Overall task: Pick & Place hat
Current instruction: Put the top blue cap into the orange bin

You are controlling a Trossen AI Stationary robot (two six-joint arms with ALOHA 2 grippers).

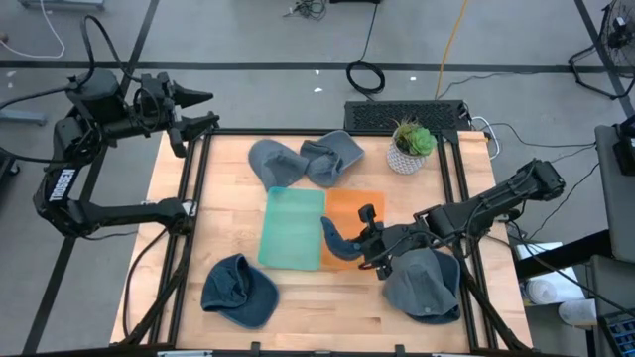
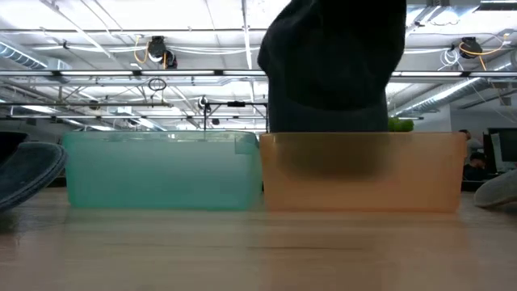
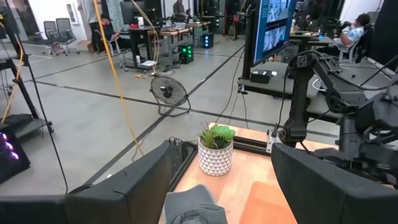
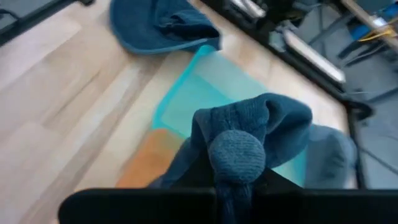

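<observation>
High view: right gripper (image 1: 369, 241) is clamped on a dark blue knitted hat (image 1: 339, 241), held over the translucent orange plastic bin (image 1: 352, 206); left gripper (image 1: 203, 111) waits spread apart, off the table's far-left corner.

Low view: the hat hangs above the orange bin, beside the teal plastic bin (image 2: 161, 170).

Right wrist view: fabric bunches at the fingers.

Risk: a release here may leave the hat draped across a bin wall.
</observation>
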